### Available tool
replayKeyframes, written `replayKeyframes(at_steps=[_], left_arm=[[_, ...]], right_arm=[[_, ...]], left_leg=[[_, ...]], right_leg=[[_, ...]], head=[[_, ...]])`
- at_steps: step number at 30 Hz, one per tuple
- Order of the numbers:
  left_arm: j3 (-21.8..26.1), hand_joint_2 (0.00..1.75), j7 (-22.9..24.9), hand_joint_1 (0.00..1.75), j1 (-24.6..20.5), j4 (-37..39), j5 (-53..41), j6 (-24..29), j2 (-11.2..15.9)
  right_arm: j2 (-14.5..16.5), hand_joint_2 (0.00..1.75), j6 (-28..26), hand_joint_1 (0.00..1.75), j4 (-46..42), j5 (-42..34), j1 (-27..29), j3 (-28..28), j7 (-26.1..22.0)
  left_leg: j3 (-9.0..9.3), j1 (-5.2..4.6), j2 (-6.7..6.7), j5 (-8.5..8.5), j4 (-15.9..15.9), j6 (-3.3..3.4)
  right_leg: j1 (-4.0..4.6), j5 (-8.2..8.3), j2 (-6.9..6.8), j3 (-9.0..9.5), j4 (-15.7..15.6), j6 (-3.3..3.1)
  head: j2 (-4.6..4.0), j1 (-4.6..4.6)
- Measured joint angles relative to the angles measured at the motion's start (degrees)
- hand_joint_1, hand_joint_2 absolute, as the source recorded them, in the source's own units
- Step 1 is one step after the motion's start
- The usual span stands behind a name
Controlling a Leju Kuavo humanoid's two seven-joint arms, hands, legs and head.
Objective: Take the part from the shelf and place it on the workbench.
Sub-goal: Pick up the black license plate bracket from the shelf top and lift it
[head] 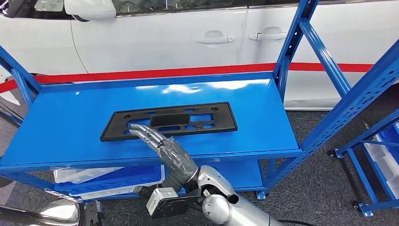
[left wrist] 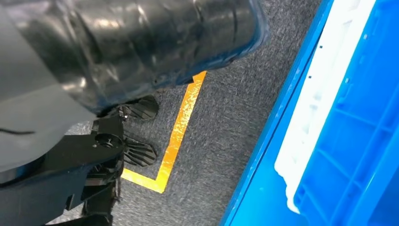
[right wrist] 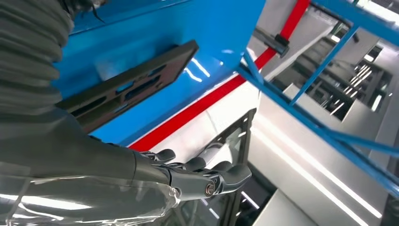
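Fingers of the right hand were stretched out flat and grasping nothing in the head view, tips over the near edge of the black part lying flat on the blue shelf. From the right wrist, they reached past that thin part, so a shallow grip could slide off. Left hand's state: I couldn't tell.
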Motion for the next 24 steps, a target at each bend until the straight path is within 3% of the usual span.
replayKeyframes(at_steps=[5,9,13,18,24], left_arm=[[-0.9,0.0,1.0,0.0,-0.6,0.0,-0.9,-0.1,-0.1],[-1.8,0.0,2.0,0.0,-0.9,0.0,-2.0,-0.3,-0.2],[-2.8,0.0,2.3,0.0,-1.1,0.0,-2.4,-0.3,-0.3],[-3.3,0.0,2.4,0.0,-1.2,0.0,-2.6,-0.3,-0.3],[-3.9,0.0,3.1,0.0,-1.4,0.0,-3.0,-0.2,-0.3]], right_arm=[[2.6,1.75,0.7,0.0,6.1,-4.0,-2.8,1.1,-3.9],[3.2,1.75,2.7,0.0,11.2,-10.1,-5.5,0.8,-7.1],[3.4,1.75,2.4,0.0,16.6,-11.1,-8.5,0.4,-8.4],[3.8,1.75,0.9,0.0,20.3,-10.1,-9.6,0.3,-8.0],[4.5,1.75,-7.3,0.0,26.5,-2.6,-13.2,0.3,-3.2]], left_leg=[[0.11,0.0,0.0,0.0,0.0,0.0],[0.21,0.0,0.01,0.0,0.1,0.0],[0.29,-0.01,0.01,0.01,0.1,0.0],[0.32,-0.01,0.01,0.0,0.1,0.0],[0.32,-0.01,0.02,0.01,0.1,0.0]], right_leg=[[0.0,0.01,0.0,0.01,0.0,0.01],[0.0,0.03,0.02,0.01,0.0,0.02],[0.01,0.07,0.03,0.02,0.0,0.04],[0.01,0.07,0.03,0.01,0.0,0.04],[0.0,0.09,0.04,0.02,0.0,0.05]], head=[[0.0,-0.01],[0.0,-0.01],[0.0,-0.01],[0.0,-0.01],[0.0,0.0]])
